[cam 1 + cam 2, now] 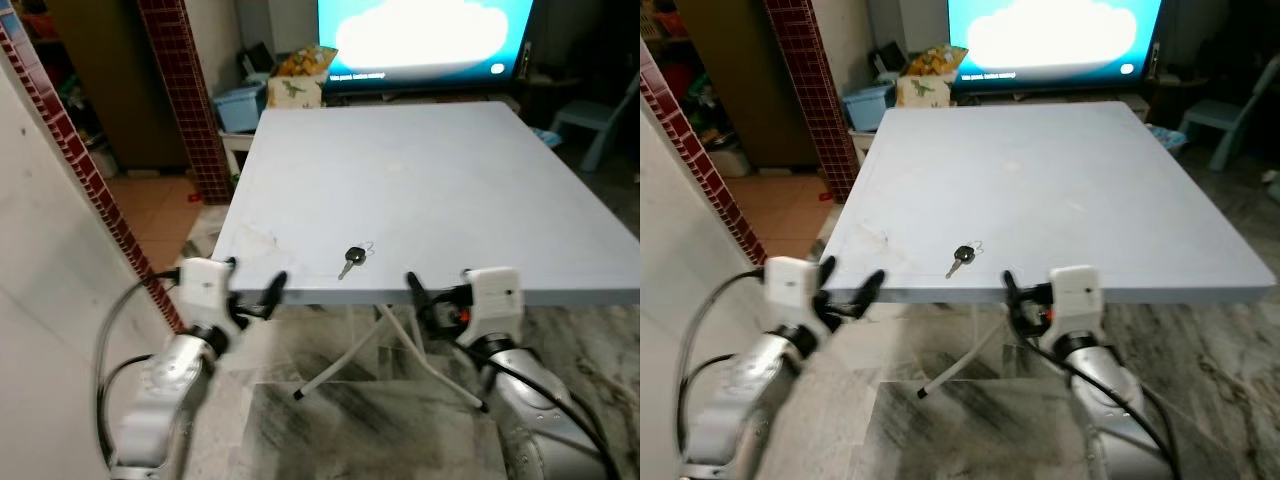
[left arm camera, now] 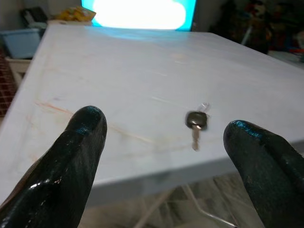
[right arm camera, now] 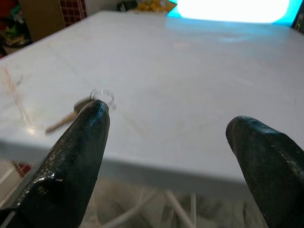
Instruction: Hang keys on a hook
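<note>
A: Where's the key?

B: Flat on the pale table, close to near edge, roughly mid-way btw the two arms. Dark head toward the far side, blade pointing at the near edge, thin wire ring attached at the head end.

A: Grippers?

B: Left gripper at the table's near edge, to the key's left, jaws spread wide, nothing held. Right gripper also at the near edge, to the key's right, jaws wide apart too, empty. Both just short of the tabletop, neither touching the key.

A: Handling?

B: Prob. very light, stiff metal, thin and lying flush. Hard to pinch off a smooth top w/ long fingers; likely to skate away if nudged sideways. Not fragile.

A: Where to grab?

B: Best bet: the thicker dark head, pinched across its flat sides. Alt.: slide it off the near edge since blade already points that way, then close on the head. Ring looks too thin to clamp, but needed free for the hook, so avoid covering it.

A: Hook?

B: Can't tell where. TV glowing beyond the far edge, tiled pillar at left.
</note>
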Controlling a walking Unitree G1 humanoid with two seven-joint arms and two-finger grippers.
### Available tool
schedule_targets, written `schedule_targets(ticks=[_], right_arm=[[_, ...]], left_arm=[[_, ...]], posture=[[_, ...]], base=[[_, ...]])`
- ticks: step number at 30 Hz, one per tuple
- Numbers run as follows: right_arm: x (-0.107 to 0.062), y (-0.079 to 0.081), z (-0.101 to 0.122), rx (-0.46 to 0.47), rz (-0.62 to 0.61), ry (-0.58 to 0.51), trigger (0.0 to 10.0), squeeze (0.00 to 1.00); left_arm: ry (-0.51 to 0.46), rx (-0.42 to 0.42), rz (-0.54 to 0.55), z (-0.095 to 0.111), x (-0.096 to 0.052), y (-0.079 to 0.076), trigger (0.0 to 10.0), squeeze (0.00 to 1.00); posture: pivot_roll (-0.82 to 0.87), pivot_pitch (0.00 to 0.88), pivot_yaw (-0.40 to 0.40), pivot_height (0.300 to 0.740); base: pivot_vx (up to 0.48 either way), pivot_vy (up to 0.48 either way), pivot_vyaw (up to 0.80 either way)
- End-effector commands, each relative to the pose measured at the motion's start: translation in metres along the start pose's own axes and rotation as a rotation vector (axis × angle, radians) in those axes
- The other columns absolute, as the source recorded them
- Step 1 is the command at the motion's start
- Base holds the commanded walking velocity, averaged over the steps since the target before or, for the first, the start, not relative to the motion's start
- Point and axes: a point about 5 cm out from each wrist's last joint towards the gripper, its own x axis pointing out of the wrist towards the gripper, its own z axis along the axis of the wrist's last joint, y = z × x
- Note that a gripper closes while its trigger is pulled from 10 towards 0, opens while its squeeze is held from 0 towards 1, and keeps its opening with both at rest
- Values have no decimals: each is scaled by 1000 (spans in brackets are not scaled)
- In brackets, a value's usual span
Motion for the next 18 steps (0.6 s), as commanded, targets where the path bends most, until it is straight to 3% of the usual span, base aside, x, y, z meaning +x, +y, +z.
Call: schedule_targets(ticks=[1, 13, 18], right_arm=[[5, 10, 7, 16, 31, -23, 10000, 0], [10, 16, 7, 41, 24, 11, 10000, 0], [18, 25, 13, 93, 24, 34, 10000, 0]], left_arm=[[-2, 26, 38, 4, -4, 11, 10000, 0], [0, 25, 35, 4, -4, 10, 10000, 0], [4, 26, 40, 5, -2, 12, 10000, 0]], posture=[[-82, 9, 54, 740], [-76, 7, 51, 740], [-70, 14, 53, 740]], base=[[326, 0, 0], [313, 0, 0], [0, 0, 0]])
